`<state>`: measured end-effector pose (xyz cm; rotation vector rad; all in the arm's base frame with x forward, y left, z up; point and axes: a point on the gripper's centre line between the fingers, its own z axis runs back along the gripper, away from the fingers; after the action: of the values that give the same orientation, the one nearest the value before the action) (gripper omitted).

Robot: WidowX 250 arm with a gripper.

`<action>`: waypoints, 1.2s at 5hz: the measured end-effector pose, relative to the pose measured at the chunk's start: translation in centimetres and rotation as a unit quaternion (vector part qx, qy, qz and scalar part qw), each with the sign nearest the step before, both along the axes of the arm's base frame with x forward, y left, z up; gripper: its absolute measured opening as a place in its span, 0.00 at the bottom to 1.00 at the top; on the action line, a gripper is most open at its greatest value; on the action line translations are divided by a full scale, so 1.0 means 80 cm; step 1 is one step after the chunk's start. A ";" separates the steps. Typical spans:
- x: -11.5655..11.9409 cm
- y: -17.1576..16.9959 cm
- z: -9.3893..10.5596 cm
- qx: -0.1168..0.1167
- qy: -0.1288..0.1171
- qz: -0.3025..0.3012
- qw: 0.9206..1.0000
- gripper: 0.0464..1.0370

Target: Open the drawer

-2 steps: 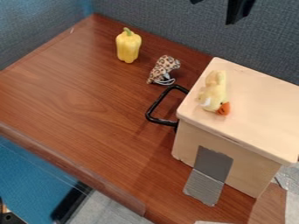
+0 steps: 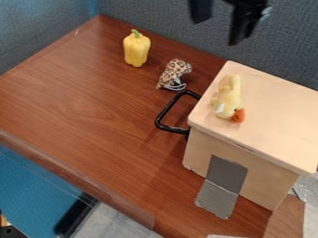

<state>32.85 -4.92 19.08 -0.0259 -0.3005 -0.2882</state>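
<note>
At the top edge of the view, right of centre, my black gripper (image 2: 215, 29) hangs with its two fingers spread wide and nothing between them. It is above and behind the wooden drawer box (image 2: 273, 109), not touching it. The box stands on the right side of the table, its black drawer handle (image 2: 166, 113) sticking out to the left. The drawer's front face is hidden under the lid's edge, so how far it stands out cannot be seen.
A yellow duck toy (image 2: 228, 98) lies on the box top. Left of the box, a leopard-print toy (image 2: 173, 74) and a yellow pepper (image 2: 136, 48) rest on the brown table (image 2: 81, 102). Grey tape (image 2: 222, 186) joins box and table. Blue-grey panels (image 2: 168, 23) stand behind.
The gripper has come further down into the view and slightly left, so more of both fingers shows. The box, handle and toys have not moved.
</note>
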 end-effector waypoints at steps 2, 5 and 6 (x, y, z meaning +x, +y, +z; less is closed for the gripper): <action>-0.009 0.047 -0.055 -0.001 0.049 0.059 0.997 0.96; -0.012 0.068 -0.172 0.008 0.151 0.077 0.985 0.96; -0.001 0.068 -0.188 0.013 0.159 0.085 0.984 0.96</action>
<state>32.76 0.51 4.04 -0.0200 0.0198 -0.1158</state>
